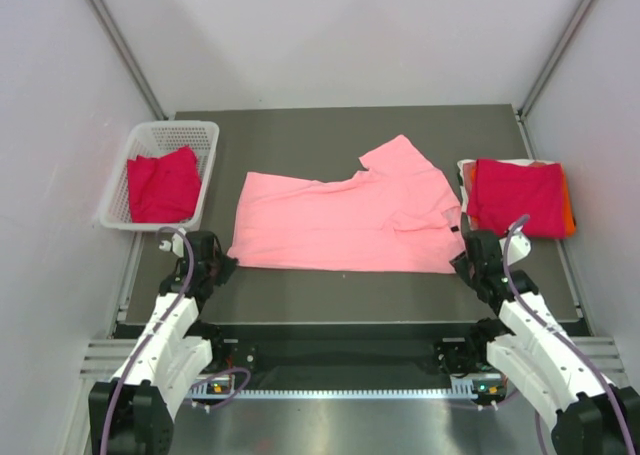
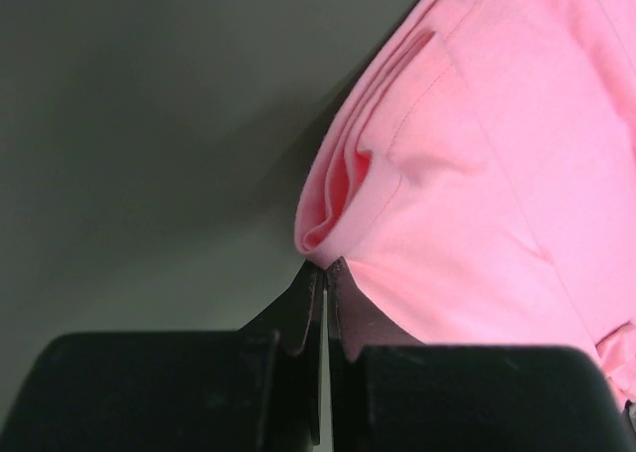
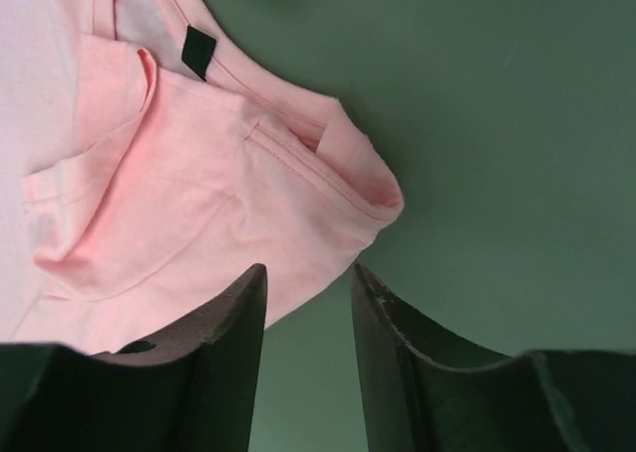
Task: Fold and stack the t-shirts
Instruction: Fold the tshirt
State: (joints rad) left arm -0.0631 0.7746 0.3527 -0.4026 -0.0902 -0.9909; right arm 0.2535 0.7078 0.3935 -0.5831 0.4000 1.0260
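A salmon-pink t-shirt (image 1: 340, 220) lies spread and partly folded on the dark table. My left gripper (image 1: 222, 266) is at its near left corner. In the left wrist view the gripper (image 2: 326, 266) has its jaws pressed together on the tip of the folded pink corner (image 2: 497, 174). My right gripper (image 1: 460, 247) is at the shirt's near right corner. In the right wrist view that gripper (image 3: 308, 273) is open, and the pink hem (image 3: 199, 194) reaches just between the fingertips. A folded crimson t-shirt (image 1: 515, 197) lies at the right on orange and white ones.
A white mesh basket (image 1: 170, 130) stands at the far left with a crimson t-shirt (image 1: 162, 185) in it. The dark table mat (image 1: 300, 140) ends at a metal rail by the arm bases. White walls close in on both sides.
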